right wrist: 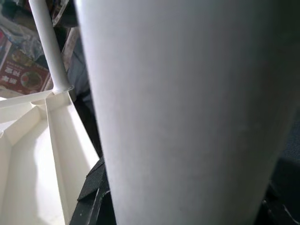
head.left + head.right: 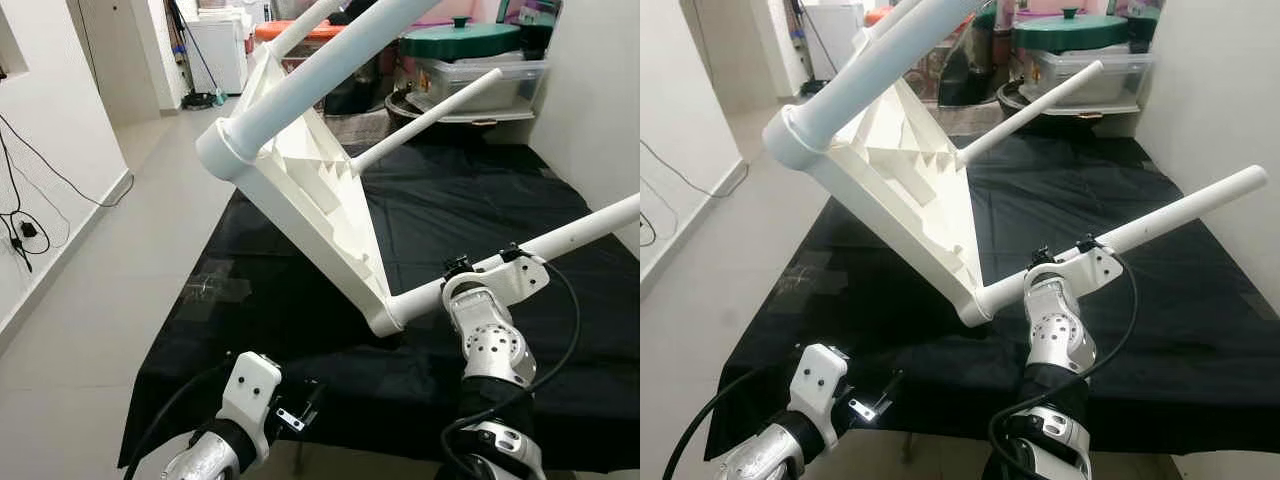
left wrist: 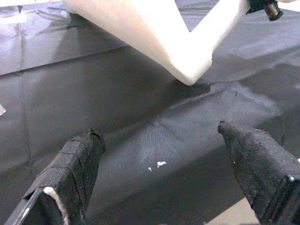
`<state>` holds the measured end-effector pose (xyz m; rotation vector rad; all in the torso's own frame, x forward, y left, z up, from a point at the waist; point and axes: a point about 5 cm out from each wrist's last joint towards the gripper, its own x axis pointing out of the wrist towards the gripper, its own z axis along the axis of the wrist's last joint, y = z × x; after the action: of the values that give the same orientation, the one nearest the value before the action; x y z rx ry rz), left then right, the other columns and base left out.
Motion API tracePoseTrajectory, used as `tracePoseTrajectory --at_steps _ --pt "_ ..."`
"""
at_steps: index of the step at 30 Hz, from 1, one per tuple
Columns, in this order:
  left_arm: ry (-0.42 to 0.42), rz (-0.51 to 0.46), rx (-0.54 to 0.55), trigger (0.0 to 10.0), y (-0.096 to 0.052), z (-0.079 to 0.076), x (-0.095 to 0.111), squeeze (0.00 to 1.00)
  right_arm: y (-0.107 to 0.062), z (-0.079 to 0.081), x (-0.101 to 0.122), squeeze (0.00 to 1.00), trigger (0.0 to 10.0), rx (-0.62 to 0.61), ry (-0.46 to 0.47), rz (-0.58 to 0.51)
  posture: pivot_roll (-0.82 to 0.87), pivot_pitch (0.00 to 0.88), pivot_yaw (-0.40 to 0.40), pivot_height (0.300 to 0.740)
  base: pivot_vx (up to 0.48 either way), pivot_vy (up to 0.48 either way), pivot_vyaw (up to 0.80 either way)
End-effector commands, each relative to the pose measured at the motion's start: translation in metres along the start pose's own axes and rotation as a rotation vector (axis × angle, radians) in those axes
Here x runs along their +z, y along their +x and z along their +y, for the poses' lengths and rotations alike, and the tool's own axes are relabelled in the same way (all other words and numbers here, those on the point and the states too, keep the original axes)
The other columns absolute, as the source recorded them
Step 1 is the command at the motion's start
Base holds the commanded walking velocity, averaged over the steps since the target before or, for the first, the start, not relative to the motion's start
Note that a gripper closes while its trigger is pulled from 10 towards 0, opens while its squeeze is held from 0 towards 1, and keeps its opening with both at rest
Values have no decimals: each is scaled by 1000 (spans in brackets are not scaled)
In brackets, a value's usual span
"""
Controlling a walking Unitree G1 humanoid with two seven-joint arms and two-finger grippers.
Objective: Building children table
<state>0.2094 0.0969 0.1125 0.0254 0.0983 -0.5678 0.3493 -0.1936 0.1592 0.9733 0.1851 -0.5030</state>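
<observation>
The right gripper (image 2: 485, 272) has its jaws clamped on one leg (image 2: 560, 238) of the white table (image 2: 300, 185), which is tipped up on a corner at 12 o'clock over the black sheet (image 2: 470, 200). The left gripper (image 3: 164, 173) hangs at 7 o'clock, jaws wide open, holding nothing. My worry: one grip on one leg could twist or slide, and the table could topple. I count four legs fitted and one top.

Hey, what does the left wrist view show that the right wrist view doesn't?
Left wrist view: the left gripper, its fingers spread open over the black cloth, with the table corner above it.

Right wrist view: a white leg up close, a thinner leg beyond it, and the ribbed underside.

Both: parts of the white table.
</observation>
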Motion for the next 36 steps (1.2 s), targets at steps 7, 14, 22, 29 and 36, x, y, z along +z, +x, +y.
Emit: tracePoseTrajectory --at_steps 7,14,22,29,36 --pt "3 31 -15 10000 -3 0 -1 0 -23 -21 -94 0 10000 -110 276 259 179 53 18 740 0 0 0" --pt "4 37 -18 10000 -5 0 -1 0 -19 -27 -88 0 10000 -121 309 239 180 58 22 740 0 0 0" --pt "5 39 -18 10000 -4 0 -1 0 -18 -20 -83 1000 10000 -61 306 236 178 57 17 740 0 0 0" --pt "6 41 -17 10000 -3 0 -1 0 -25 -19 -75 0 10000 -44 301 236 173 53 15 740 0 0 0" --pt "4 37 -15 10000 -2 1 -1 0 -43 -47 -63 0 10000 -102 255 225 161 55 19 740 0 0 0"
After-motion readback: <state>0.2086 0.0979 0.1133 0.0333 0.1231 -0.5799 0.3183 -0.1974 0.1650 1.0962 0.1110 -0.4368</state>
